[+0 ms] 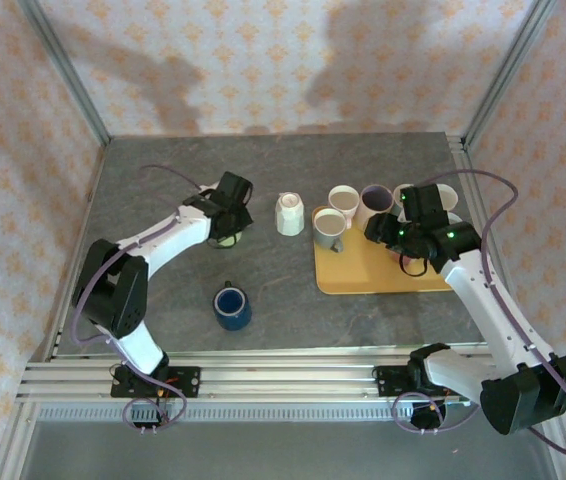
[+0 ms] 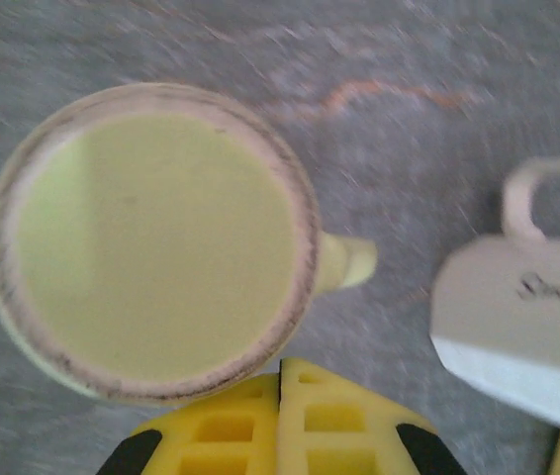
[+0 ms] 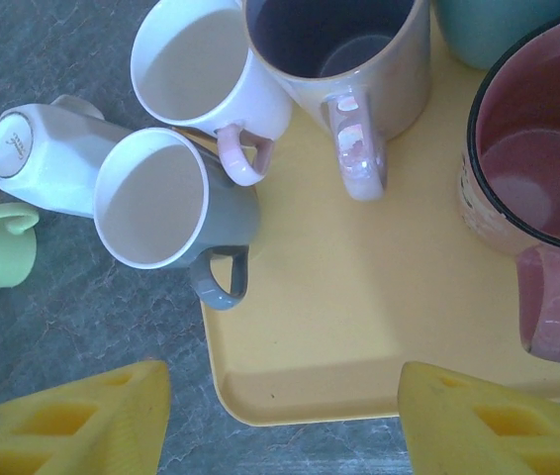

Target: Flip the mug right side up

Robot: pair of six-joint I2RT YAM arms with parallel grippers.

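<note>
Green mug (image 2: 151,242), base up on the grey table (image 1: 163,180), near a white mug (image 2: 517,317), apart from the yellow tray (image 3: 339,327).
The step in hand is judged to be the grasp for the flip. The left gripper (image 2: 280,381) hangs over the mug's edge, fingers pressed together. It should spread, straddle the wall and clamp firmly before rolling the mug over, keeping clear of the white mug. The right gripper (image 3: 280,381) is spread over the tray's edge, empty. The mug is pale green with a flat base, a rough dark foot ring and a stubby handle (image 2: 349,262).

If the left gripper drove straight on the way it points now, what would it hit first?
Probably the green mug, at its near edge just ahead of the shut left gripper. Depth is hard to judge from the wrist view.
</note>
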